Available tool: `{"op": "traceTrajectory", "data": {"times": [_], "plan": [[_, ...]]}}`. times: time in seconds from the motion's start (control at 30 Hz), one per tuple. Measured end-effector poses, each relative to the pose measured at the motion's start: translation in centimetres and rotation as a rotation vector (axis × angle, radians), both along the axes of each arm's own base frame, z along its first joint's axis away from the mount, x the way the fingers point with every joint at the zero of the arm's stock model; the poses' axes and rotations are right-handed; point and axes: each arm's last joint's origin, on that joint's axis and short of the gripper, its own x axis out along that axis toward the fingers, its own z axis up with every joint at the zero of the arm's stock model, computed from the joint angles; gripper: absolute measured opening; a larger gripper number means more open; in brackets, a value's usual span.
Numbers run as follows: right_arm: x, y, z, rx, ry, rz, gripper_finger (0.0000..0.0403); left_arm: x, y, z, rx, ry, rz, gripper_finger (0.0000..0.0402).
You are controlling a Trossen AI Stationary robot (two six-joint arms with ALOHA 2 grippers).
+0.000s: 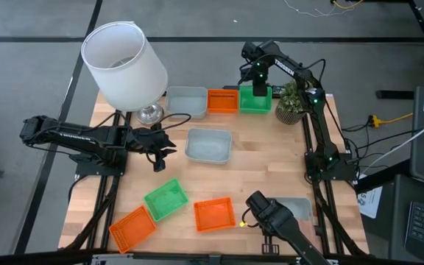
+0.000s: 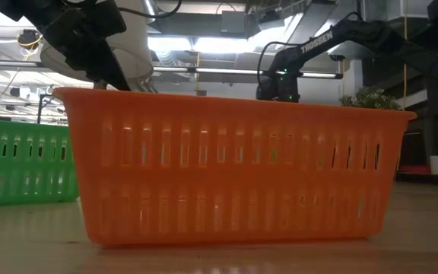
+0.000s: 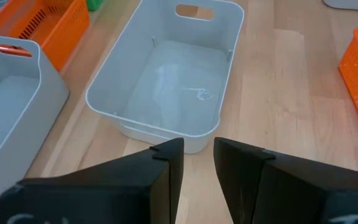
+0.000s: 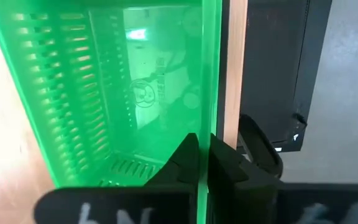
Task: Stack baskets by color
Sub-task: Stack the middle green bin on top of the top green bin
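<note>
Now our right gripper (image 4: 202, 163) pinches the far green basket's (image 1: 256, 100) wall, seemingly ready to lift toward another green basket (image 1: 166, 199), while our left gripper (image 3: 197, 163) waits spread.

Near orange basket (image 2: 234, 171) hides most of the low view's table

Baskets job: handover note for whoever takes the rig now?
Right end effector: shut on the wall of the green basket at the far edge, by the orange basket and a grey basket.
Left end effector: open, empty, facing the centre grey basket.
Near edge: green, two orange, one grey.
Done: no stacks visible.
Left: all colour stacks.
</note>
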Motion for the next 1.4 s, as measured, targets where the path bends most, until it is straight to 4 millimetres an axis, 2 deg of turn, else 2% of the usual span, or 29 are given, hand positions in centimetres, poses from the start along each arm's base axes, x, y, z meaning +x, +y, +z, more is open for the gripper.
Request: {"op": "traceTrajectory", "data": {"times": [0.6,0.83,0.93,1.4], "plan": [[0.1,0.1,-0.1,0.028,-0.035,-0.001,0.002,0.0,0.0,0.0,0.0,0.0,0.0,0.008],[-0.6,0.5,-2.7,0.088,0.04,-0.007,0.0021,0.0,0.0,0.0,0.0,0.001,0.0,0.008],[-0.7,0.6,-3.1,0.087,0.064,-0.018,0.0022,0.0,0.0,0.0,0.014,0.004,-0.01,0.008],[-0.6,0.5,-2.4,0.036,0.103,-0.018,0.0022,0.0,0.0,0.0,0.036,0.009,-0.025,0.008]]}}
